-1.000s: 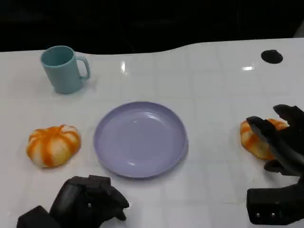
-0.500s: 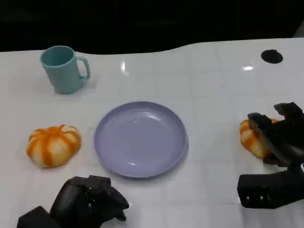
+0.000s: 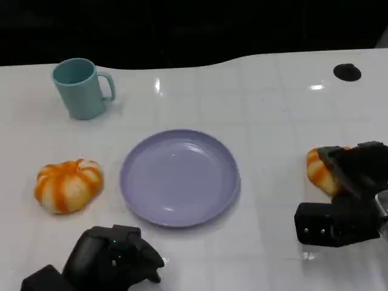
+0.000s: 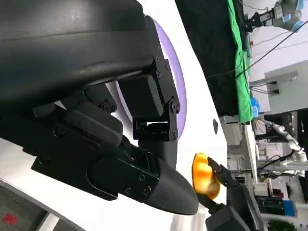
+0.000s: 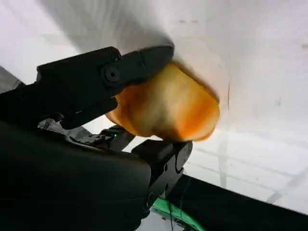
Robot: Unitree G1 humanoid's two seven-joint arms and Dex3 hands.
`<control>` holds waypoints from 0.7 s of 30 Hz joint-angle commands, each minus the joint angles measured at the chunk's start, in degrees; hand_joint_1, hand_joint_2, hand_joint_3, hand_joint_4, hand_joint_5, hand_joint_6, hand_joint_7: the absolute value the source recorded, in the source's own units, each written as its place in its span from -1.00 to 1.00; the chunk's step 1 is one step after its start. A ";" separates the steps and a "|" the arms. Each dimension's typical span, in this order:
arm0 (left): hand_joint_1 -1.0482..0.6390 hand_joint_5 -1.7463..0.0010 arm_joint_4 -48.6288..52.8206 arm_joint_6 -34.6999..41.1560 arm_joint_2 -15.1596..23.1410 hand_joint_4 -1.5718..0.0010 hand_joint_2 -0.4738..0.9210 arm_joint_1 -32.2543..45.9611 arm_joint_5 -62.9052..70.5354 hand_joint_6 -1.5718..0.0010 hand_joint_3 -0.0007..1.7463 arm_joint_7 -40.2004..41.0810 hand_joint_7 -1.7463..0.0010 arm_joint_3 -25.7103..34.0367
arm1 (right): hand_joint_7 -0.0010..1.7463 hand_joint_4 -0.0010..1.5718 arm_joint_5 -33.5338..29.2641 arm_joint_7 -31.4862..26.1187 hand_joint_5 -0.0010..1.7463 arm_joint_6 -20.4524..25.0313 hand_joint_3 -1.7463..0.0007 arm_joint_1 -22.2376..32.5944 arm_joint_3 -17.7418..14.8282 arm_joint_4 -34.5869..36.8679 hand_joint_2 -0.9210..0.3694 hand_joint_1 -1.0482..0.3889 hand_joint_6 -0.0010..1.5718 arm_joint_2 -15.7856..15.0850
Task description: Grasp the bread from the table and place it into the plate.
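Observation:
The bread [image 3: 319,173], a golden-orange roll, lies on the white table at the right, still touching the surface. My right hand [image 3: 356,176] covers its right side. In the right wrist view one of the fingers [image 5: 103,77] lies over the bread [image 5: 168,110] and another is below it, but the hand does not grip it yet. The lilac plate [image 3: 130,182] sits at the table's centre, to the left of the bread. My left hand [image 3: 112,257] rests near the front edge below the plate, fingers curled in around nothing. The left wrist view shows the plate's rim [image 4: 177,82] and the bread [image 4: 203,175] beyond it.
A round orange-and-white striped bun [image 3: 68,185] lies left of the plate. A teal mug [image 3: 80,88] stands at the back left. A black round hole [image 3: 347,72] marks the table's back right. Bare table lies between plate and bread.
My right hand has lowered and its fingers have drawn in around the bread. The bread, the plate and my left hand have stayed in place.

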 commanded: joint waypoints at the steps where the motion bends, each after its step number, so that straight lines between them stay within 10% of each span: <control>1: -1.00 -0.20 -0.66 -0.35 0.73 -0.50 0.98 0.71 -0.36 -0.64 -1.00 0.16 0.18 0.54 | -0.94 0.17 2.97 -4.66 0.64 -4.74 0.99 -0.34 0.00 4.41 -0.89 0.23 0.55 -0.62; 13: -1.00 -0.20 -1.19 0.35 0.70 -0.50 0.98 0.93 -0.45 -0.64 -1.00 0.07 0.18 0.44 | -0.79 0.03 3.97 -18.39 1.00 -13.03 0.99 -0.44 0.57 7.54 -0.87 0.29 0.73 -1.33; 16: -1.00 -0.20 -1.45 0.53 0.69 -0.50 0.97 1.04 -0.40 -0.64 -1.00 0.15 0.18 0.41 | -0.05 0.07 4.16 -22.75 1.00 -15.43 0.99 -0.03 0.39 7.30 -0.88 0.34 0.38 -1.33; 21: -1.00 -0.20 -0.76 0.07 0.59 -0.50 0.97 0.69 -0.59 -0.64 -1.00 -0.04 0.18 0.53 | 0.31 0.13 4.64 -26.43 1.00 -18.58 0.99 0.55 0.20 6.11 -0.88 0.41 0.25 -1.42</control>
